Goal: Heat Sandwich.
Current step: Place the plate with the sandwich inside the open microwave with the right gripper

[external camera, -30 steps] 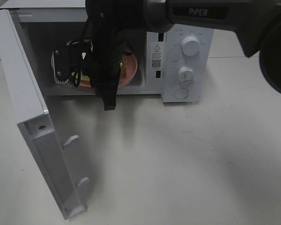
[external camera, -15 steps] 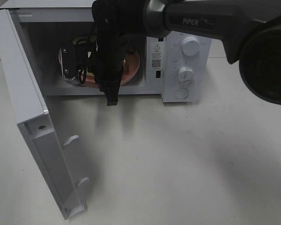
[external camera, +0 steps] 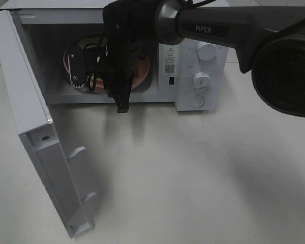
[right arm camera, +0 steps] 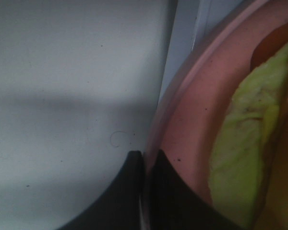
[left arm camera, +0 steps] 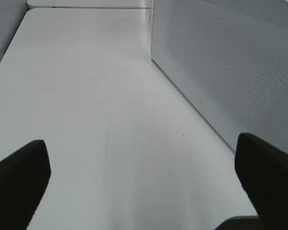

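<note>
Exterior high view: we look down on a boxy white microwave [external camera: 198,66] standing on a matt, pale table [external camera: 193,178], its flat door [external camera: 25,91] swung wide to the left of the view; two round knobs [external camera: 207,51] and a round button [external camera: 197,100] line its control panel.

A glossy black arm [external camera: 218,28] lettered "PIPER" reaches from the right into the open cavity; its bulk hides much of what lies inside; only curved stretches of a smooth, round pink plate [external camera: 142,68] show on either side of it.

Right wrist view: we see the right hand [right arm camera: 145,160] brought together on the plate's raised rim, one dark, tapered finger [right arm camera: 129,191] outside the rim and the other inside it; the sandwich [right arm camera: 252,134] lies in the plate's well, showing a soft, crinkled pale yellow-green filling with a brownish edge beside it; the plate sits just beside the cavity's front edge, past which lies the plain grey-white tabletop; we cannot tell whether the plate rests on the floor or hangs clear of it.

Left wrist view: the left hand [left arm camera: 141,143] hovers over bare table with its two blunt black fingers spread wide apart and nothing between them; a white panel [left arm camera: 221,57] speckled with fine dots stands nearby.
</note>
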`<action>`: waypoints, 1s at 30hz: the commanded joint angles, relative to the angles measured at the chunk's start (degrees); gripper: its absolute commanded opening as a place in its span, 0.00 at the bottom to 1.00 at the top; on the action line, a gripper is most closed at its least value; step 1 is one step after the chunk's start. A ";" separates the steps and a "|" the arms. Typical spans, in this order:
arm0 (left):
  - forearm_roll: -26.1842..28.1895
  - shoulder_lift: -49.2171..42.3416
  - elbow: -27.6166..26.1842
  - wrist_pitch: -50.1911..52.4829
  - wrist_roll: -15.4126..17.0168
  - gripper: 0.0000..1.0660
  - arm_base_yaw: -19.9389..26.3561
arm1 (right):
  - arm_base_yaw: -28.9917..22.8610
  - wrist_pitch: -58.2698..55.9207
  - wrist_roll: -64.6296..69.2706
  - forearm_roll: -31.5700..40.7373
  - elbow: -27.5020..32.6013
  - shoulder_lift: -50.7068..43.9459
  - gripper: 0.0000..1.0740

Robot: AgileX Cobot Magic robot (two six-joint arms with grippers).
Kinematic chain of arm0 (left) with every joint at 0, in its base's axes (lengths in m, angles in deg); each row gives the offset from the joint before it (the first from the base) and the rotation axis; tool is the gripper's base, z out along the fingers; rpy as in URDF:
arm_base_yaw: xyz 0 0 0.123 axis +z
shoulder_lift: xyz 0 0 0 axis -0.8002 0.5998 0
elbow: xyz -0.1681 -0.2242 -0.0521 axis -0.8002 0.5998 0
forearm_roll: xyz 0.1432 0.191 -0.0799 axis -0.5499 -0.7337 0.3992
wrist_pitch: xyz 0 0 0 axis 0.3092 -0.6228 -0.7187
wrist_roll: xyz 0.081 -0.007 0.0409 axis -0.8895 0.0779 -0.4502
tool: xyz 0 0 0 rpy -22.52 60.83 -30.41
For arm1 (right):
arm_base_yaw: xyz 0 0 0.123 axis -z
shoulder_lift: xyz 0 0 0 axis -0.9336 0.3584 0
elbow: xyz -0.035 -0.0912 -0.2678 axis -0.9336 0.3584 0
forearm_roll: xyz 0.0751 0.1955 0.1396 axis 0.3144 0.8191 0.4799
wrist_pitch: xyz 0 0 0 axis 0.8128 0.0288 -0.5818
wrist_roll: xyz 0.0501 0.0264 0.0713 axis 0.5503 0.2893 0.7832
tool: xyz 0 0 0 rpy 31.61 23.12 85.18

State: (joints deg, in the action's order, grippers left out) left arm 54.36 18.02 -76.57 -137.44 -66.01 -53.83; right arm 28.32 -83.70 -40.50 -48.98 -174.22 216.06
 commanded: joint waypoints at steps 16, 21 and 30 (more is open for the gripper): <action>0.06 -0.92 0.17 0.74 -0.06 0.94 0.06 | 0.23 2.18 0.69 -0.23 -0.74 -0.34 0.24; 0.06 -0.92 0.17 0.74 -0.06 0.94 0.06 | 0.34 2.23 3.90 -1.43 -0.69 -0.40 0.43; 0.06 -0.92 0.17 0.74 -0.06 0.94 0.06 | 0.52 3.44 8.65 -1.60 -0.69 -1.03 0.61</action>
State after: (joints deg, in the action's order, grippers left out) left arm 54.31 18.02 -76.57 -137.44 -66.01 -53.83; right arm 28.49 -80.95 -33.39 -50.36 -174.50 216.12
